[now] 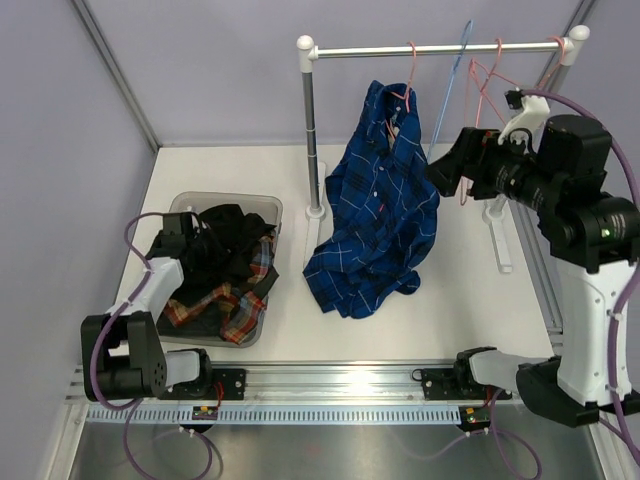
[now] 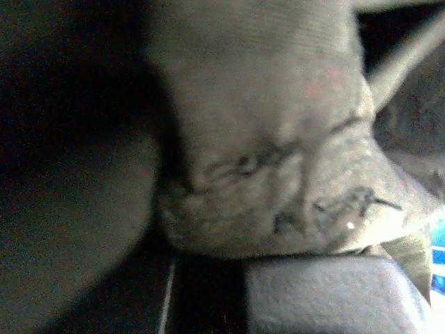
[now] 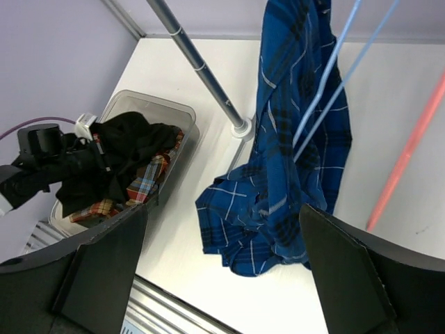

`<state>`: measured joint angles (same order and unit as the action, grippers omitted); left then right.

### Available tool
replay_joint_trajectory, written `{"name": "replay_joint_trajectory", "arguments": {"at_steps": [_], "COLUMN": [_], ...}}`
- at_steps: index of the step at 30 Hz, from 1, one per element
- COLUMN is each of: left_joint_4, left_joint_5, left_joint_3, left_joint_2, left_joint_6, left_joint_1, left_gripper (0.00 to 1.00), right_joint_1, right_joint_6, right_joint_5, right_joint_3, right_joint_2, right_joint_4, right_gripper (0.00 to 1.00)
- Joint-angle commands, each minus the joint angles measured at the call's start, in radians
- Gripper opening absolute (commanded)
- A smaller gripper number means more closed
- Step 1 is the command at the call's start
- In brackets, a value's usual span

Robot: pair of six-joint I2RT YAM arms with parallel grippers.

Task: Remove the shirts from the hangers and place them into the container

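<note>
Just left of the raised right end effector [image 1: 447,168], released with jaws spread wide: the blue shirt [image 1: 375,215]. Soft fabric with thin white checks, hung from a pink wire hanger [image 1: 408,80] on the rail [image 1: 430,48], hem crumpled on the white worktop [image 1: 470,300]. Left end effector [image 1: 190,232] clenched, pressed into the black shirt [image 1: 228,250] heaped over the plaid shirt [image 1: 235,300] in the translucent grey container [image 1: 262,206].

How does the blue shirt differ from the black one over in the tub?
The blue shirt carries thin white checks; the black shirt is plain. The blue shirt hangs from a pink hanger on the rail, its lower part bunched on the table; the black shirt lies crumpled in the container, on top of a plaid shirt. Both are rumpled, not folded.
</note>
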<state>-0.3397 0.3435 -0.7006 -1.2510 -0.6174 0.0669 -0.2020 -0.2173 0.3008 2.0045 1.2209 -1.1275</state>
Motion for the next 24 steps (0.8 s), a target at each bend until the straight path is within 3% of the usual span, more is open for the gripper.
{"name": "replay_joint_trajectory", "arguments": {"at_steps": [1, 5, 10, 18, 21, 24], "left_joint_4": [0.106, 0.087, 0.131, 0.232, 0.177, 0.147], "left_joint_5": [0.149, 0.072, 0.086, 0.252, 0.223, 0.216], "left_joint_3": [0.064, 0.072, 0.116, 0.153, 0.127, 0.095], "left_joint_2": [-0.034, -0.010, -0.011, -0.038, 0.047, 0.140], "left_joint_6": [-0.090, -0.097, -0.111, -0.120, -0.105, -0.117], "left_joint_1": [0.001, 0.002, 0.017, 0.045, 0.045, 0.045], "left_gripper": [0.00, 0.00, 0.00, 0.00, 0.08, 0.40], "right_joint_1": [-0.002, -0.017, -0.053, -0.083, -0.086, -0.089], "right_joint_6": [-0.001, 0.001, 0.036, 0.085, 0.099, 0.096], "right_joint_5": [0.077, 0.070, 0.004, -0.144, -0.179, -0.198], "right_joint_3": [0.033, 0.053, 0.135, 0.243, 0.231, 0.218], "right_joint_2": [0.064, 0.149, 0.252, 0.387, 0.396, 0.411], "right_joint_4": [0.046, 0.094, 0.107, 0.067, 0.077, 0.068], "right_gripper": [0.98, 0.87, 0.75, 0.73, 0.72, 0.67]}}
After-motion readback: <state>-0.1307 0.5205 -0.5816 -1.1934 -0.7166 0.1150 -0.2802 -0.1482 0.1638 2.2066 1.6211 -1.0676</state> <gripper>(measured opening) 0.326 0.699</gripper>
